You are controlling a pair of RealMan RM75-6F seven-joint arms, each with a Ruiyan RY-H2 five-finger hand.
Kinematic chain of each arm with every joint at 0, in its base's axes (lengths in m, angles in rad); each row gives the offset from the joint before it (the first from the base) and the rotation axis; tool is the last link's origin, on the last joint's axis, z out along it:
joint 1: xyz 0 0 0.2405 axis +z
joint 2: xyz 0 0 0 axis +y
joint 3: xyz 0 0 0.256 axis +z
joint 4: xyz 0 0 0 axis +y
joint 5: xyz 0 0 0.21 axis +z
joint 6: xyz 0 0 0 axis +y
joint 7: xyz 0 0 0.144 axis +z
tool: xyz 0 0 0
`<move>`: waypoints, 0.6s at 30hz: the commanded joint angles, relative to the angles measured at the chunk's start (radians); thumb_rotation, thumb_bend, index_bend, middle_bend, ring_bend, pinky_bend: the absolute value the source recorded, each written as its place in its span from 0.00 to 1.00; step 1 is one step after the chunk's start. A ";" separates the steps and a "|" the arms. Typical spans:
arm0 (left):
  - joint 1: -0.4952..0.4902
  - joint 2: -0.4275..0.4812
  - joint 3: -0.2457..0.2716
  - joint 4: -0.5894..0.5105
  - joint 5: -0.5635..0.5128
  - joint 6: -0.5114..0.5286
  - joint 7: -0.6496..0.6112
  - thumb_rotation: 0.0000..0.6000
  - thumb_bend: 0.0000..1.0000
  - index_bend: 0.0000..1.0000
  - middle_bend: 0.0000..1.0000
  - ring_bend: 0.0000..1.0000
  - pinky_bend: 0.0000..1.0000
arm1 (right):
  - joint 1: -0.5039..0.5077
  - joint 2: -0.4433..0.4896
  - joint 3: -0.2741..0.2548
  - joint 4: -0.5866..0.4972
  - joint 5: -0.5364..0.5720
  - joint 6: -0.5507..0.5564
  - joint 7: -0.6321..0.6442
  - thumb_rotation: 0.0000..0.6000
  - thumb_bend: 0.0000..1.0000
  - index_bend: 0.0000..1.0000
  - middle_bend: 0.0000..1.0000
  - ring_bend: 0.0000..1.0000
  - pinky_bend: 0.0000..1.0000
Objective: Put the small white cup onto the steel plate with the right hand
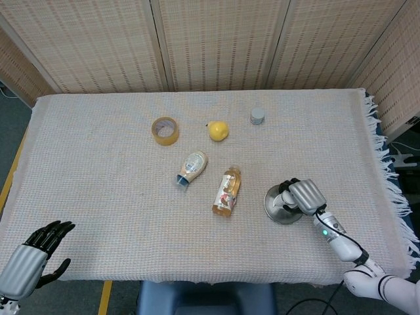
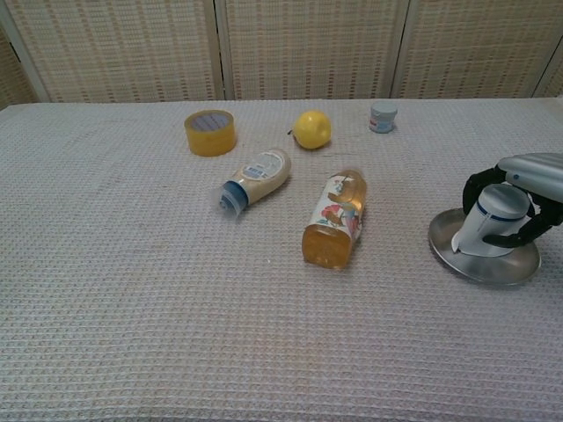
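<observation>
Two hands nearest: left hand (image 1: 29,257) off the surface's near-left corner, fingers spread and holding nothing; right hand (image 2: 519,198) by the near-right edge, dark fingers (image 2: 475,188) wrapped around the small white cup (image 2: 489,221), which stands tilted on the steel plate (image 2: 471,262). Mid-surface lie an orange bottle (image 2: 335,218) and a white bottle (image 2: 256,177); toward the far edge sit a tape roll (image 2: 209,132), a lemon (image 2: 311,129) and a small jar (image 2: 383,116).

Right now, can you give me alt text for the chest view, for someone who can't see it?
At the table's right edge, the right hand grips a small white cup standing on a steel plate. Farther left, an orange drink bottle and a white squeeze bottle lie on their sides, with a tape roll, lemon and small jar behind.
</observation>
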 commanded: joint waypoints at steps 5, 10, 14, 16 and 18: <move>-0.001 -0.001 0.002 -0.002 -0.001 -0.008 0.007 1.00 0.33 0.12 0.14 0.12 0.25 | 0.016 0.089 -0.043 -0.159 -0.023 -0.098 0.216 1.00 0.17 0.53 0.46 0.36 0.62; 0.001 0.000 0.002 -0.002 0.003 -0.002 0.007 1.00 0.33 0.12 0.14 0.12 0.25 | 0.018 0.105 -0.048 -0.160 -0.047 -0.079 0.205 1.00 0.17 0.53 0.46 0.36 0.62; 0.000 0.000 0.002 -0.001 0.001 -0.004 0.005 1.00 0.33 0.12 0.14 0.12 0.25 | 0.001 0.060 -0.021 -0.076 -0.027 -0.024 0.107 1.00 0.17 0.53 0.46 0.36 0.62; 0.000 0.000 0.001 -0.001 -0.001 -0.005 0.003 1.00 0.33 0.12 0.14 0.12 0.25 | -0.002 0.043 -0.010 -0.041 -0.019 -0.011 0.082 1.00 0.17 0.53 0.46 0.36 0.62; -0.001 0.001 0.001 -0.001 -0.002 -0.006 0.002 1.00 0.33 0.12 0.14 0.12 0.25 | -0.004 0.026 -0.001 -0.006 -0.014 0.004 0.066 1.00 0.17 0.53 0.46 0.36 0.62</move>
